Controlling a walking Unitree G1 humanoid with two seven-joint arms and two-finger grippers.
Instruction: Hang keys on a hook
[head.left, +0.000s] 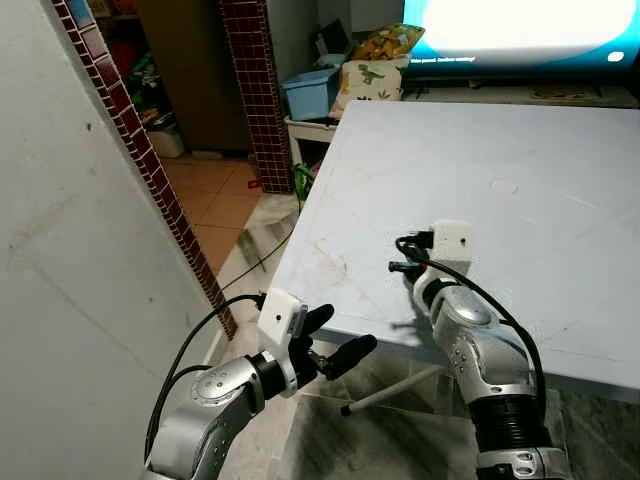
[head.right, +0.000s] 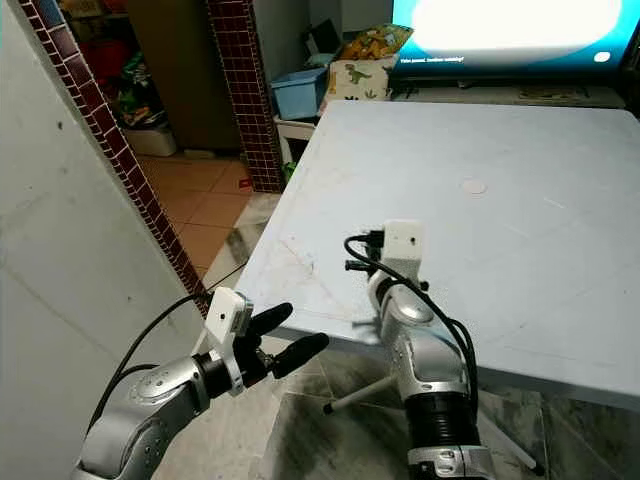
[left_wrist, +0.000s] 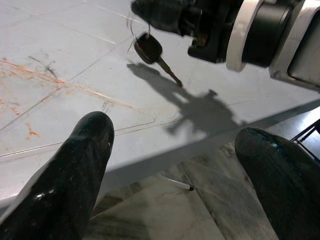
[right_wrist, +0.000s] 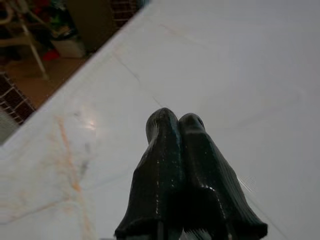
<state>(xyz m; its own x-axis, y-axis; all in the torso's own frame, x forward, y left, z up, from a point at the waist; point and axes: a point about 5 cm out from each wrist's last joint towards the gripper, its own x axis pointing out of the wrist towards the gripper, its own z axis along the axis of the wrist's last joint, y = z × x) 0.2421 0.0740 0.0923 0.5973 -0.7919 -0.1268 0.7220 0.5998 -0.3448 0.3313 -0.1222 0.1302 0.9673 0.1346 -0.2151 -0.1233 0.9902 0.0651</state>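
Note:
A dark-headed key (left_wrist: 150, 50) dangles on a thin wire ring from the tips of my right gripper (right_wrist: 175, 122), whose two black fingers are pressed together on the ring. The key hangs just above the pale table (head.left: 520, 170), near its front left corner, and throws a shadow on it. My right arm (head.left: 470, 330) reaches over the table's front edge. My left gripper (head.left: 351, 327) is open and holds nothing. It sits low, just off the table's corner, pointing toward the key (left_wrist: 178, 130).
A white wall (head.left: 60, 250) with a strip of red-brown tiles (head.left: 150, 170) stands close on my left. Behind the table are a blue bin (head.left: 310, 92), a dinosaur-print cushion (head.left: 372, 80) and a lit screen (head.left: 520, 25). Tiled floor shows between wall and table.

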